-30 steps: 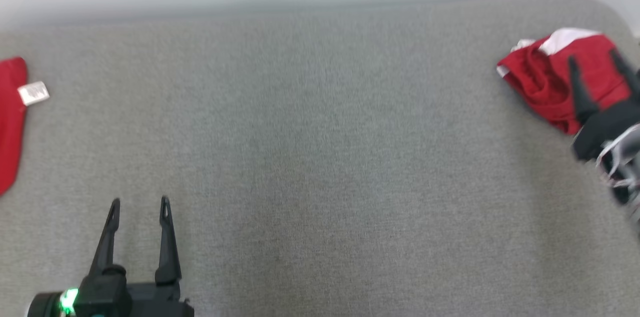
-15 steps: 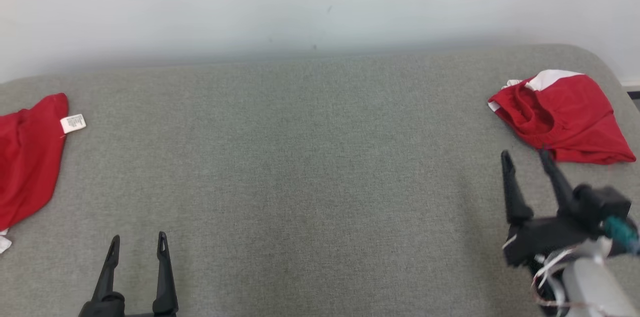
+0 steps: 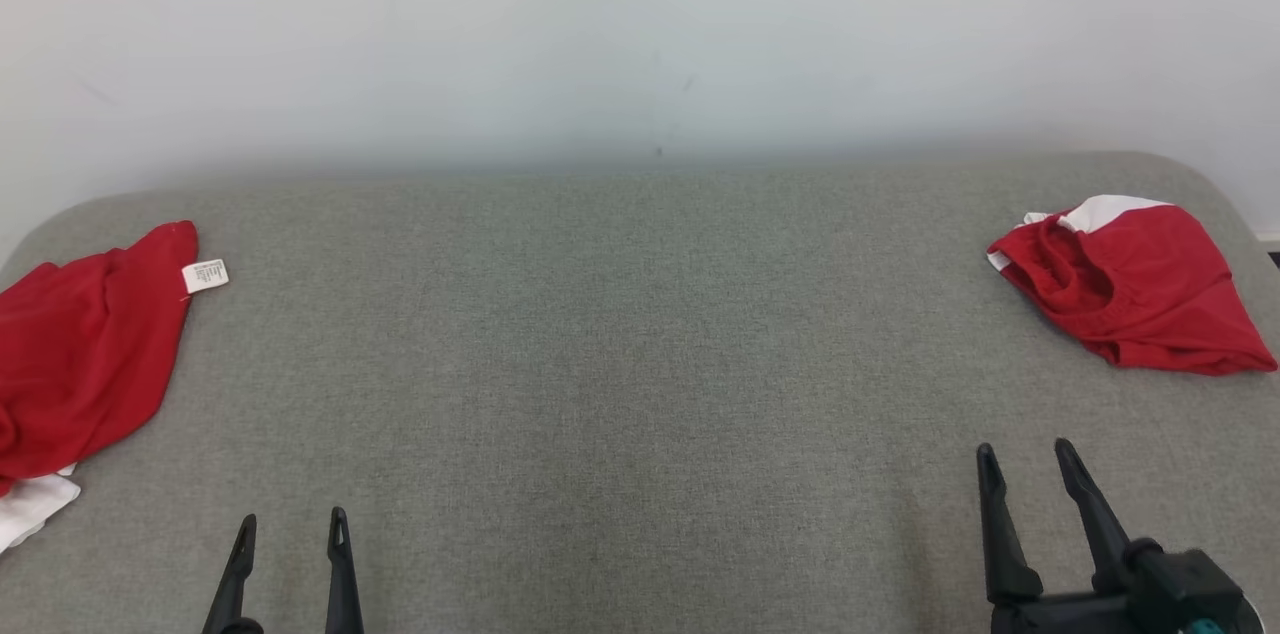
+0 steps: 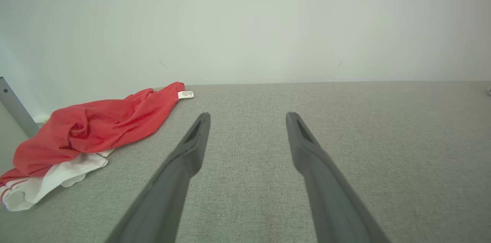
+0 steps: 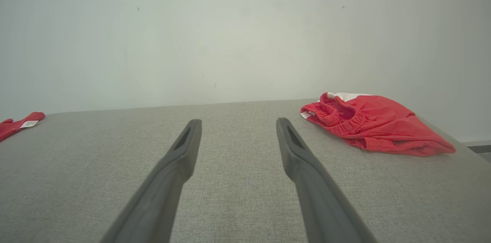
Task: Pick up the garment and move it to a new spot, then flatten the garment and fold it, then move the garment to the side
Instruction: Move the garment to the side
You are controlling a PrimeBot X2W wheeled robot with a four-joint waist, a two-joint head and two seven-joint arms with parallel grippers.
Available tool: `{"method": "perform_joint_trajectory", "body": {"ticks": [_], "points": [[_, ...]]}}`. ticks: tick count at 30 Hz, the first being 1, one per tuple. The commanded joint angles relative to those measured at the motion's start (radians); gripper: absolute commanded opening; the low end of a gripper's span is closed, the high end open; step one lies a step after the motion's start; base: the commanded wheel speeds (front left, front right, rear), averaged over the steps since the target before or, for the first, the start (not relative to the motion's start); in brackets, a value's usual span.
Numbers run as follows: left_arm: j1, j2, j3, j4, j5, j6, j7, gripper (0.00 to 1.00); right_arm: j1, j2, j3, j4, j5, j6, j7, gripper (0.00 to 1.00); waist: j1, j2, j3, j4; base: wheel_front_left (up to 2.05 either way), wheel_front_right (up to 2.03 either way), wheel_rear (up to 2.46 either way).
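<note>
Since a second ago the right gripper (image 3: 1024,450) has drawn back off the small folded red fabric garment (image 3: 1130,289), which it then hung over; its tips now stand well short of the cloth, on the robot's side of it. The head camera has tilted up meanwhile.

The garment lies as a compact bundle with a white band (image 3: 1105,210) at its far edge, near the rounded far right corner of the grey woven surface (image 3: 640,364). Neither gripper touches it. The right gripper's two dark fingers are spread with nothing between them, over bare grey weave. In the right wrist view the garment (image 5: 376,128) sits beyond and to the right of them.

The left gripper (image 3: 293,517), at the lower left, is likewise spread and empty.

At the left edge lies a crumpled red cloth (image 3: 90,344) with a white part (image 3: 30,504) under its near end and a small white tag (image 3: 205,275) at its far corner. A pale wall (image 3: 640,34) stands behind.
</note>
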State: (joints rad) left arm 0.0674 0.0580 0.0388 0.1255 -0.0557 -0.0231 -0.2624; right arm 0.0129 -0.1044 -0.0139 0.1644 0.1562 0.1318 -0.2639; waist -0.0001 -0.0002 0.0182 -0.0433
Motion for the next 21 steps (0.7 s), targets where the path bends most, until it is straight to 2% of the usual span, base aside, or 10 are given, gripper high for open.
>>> {"method": "perform_joint_trajectory", "body": {"ticks": [1,9,21], "points": [[0.014,-0.003,0.001,0.001,-0.001,0.000,-0.003,1.00,0.035,0.018,-0.016,-0.026,-0.009,-0.002,-0.001,1.00,0.0001,0.0002,-0.010,0.008,0.00,0.00,0.00],[0.036,-0.004,0.004,-0.002,0.006,-0.020,-0.003,1.00,0.095,0.048,-0.014,-0.066,-0.025,-0.002,-0.001,1.00,0.0001,0.0002,-0.019,0.002,0.00,0.00,0.00],[0.045,-0.006,0.002,-0.002,0.007,-0.031,-0.003,1.00,0.107,0.053,-0.008,-0.058,-0.031,-0.002,-0.001,1.00,0.0001,0.0002,-0.031,0.011,0.00,0.00,0.00]]}}
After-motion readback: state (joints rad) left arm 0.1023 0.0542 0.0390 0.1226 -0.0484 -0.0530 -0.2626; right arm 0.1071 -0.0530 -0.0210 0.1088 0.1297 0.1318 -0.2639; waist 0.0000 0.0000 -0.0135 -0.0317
